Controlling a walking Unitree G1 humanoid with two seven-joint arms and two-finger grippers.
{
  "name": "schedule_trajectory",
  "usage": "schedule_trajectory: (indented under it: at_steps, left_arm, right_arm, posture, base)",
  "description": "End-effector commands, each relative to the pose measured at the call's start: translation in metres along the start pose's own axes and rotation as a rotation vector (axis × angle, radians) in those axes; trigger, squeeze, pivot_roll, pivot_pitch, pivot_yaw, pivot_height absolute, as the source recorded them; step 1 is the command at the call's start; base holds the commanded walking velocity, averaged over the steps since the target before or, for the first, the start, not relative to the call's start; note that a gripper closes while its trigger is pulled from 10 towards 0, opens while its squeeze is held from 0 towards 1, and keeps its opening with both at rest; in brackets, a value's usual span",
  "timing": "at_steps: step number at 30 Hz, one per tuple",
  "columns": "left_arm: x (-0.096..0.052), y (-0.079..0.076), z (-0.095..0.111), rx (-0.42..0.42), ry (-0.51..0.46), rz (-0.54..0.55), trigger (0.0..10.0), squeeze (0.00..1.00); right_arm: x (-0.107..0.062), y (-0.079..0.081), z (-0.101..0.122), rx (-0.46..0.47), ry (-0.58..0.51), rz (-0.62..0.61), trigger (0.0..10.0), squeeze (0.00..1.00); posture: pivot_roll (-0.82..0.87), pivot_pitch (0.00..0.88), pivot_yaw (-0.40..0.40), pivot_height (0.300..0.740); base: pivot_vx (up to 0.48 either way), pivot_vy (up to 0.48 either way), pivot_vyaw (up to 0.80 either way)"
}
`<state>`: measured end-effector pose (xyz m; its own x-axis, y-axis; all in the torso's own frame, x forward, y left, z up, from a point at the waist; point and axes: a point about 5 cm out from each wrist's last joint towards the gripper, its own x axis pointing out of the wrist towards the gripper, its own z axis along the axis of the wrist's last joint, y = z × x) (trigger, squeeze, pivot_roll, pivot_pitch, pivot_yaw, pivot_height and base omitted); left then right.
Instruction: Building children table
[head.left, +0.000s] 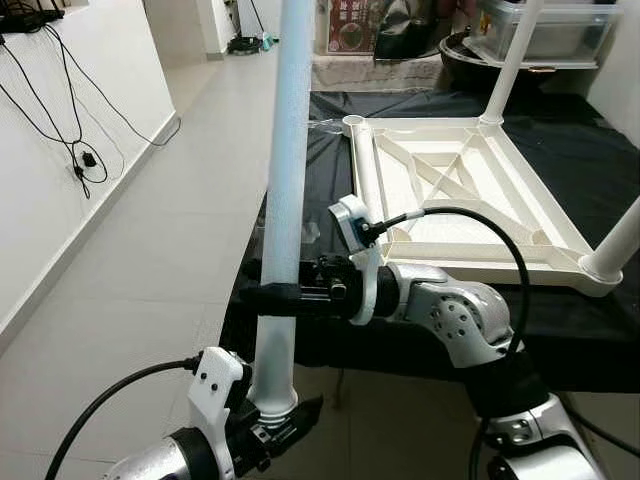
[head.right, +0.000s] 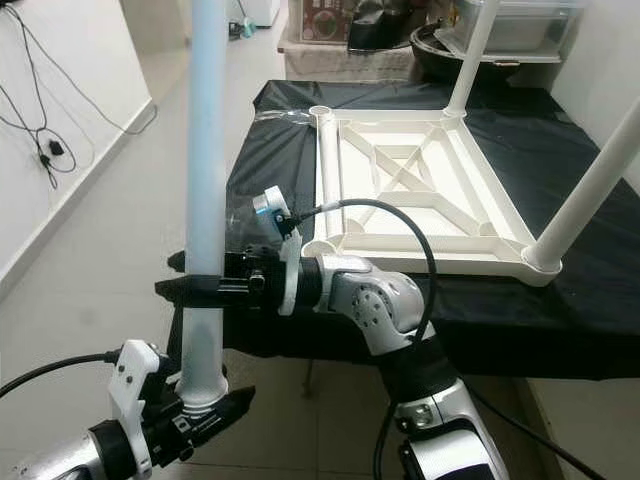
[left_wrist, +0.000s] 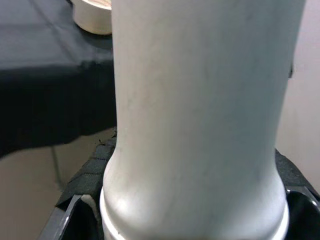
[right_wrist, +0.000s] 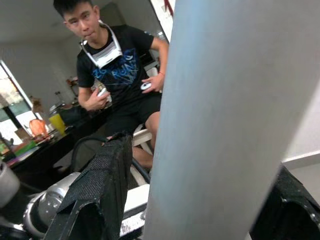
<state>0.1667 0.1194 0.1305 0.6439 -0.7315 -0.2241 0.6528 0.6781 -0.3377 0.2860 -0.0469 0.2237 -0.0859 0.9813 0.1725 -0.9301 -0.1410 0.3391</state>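
Left eye view: left hand (head.left: 275, 415) and right hand (head.left: 262, 296) both pinch upright table leg (head.left: 285, 200).

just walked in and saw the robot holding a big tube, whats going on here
The robot is assembling a children's table. It holds a pale table leg upright with both arms: the left end effector grips its lower end, the right end effector clamps it higher up. The white table top lies upside down on a black cloth, with two legs already standing in its sockets and the near-left socket open. A seated person shows in the right wrist view.
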Motion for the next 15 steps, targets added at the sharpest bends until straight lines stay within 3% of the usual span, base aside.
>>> schedule_trajectory:
  at_steps: [1,7,15]
  left_arm:
    - [-0.003,-0.003,-0.004,-0.012,0.033,-0.025,10.0,0.0]
    - [-0.009,-0.004,-0.012,0.011,0.092,-0.042,10.0,0.0]
    - [-0.009,0.001,-0.013,0.014,0.102,-0.034,10.0,0.0]
  right_arm:
    - [0.006,0.006,0.0,0.005,0.009,0.059,10.0,0.0]
    - [0.007,0.008,-0.003,0.031,0.035,0.083,10.0,0.0]
    - [0.01,0.011,-0.003,0.047,0.028,0.101,10.0,0.0]
  posture:
    - [0.11,0.094,0.022,0.74]
    - [0.1,0.099,0.025,0.74]
    - [0.1,0.099,0.025,0.74]
  base:
    - [0.0,0.0,0.0]
    - [0.0,0.0,0.0]
    - [0.0,0.0,0.0]
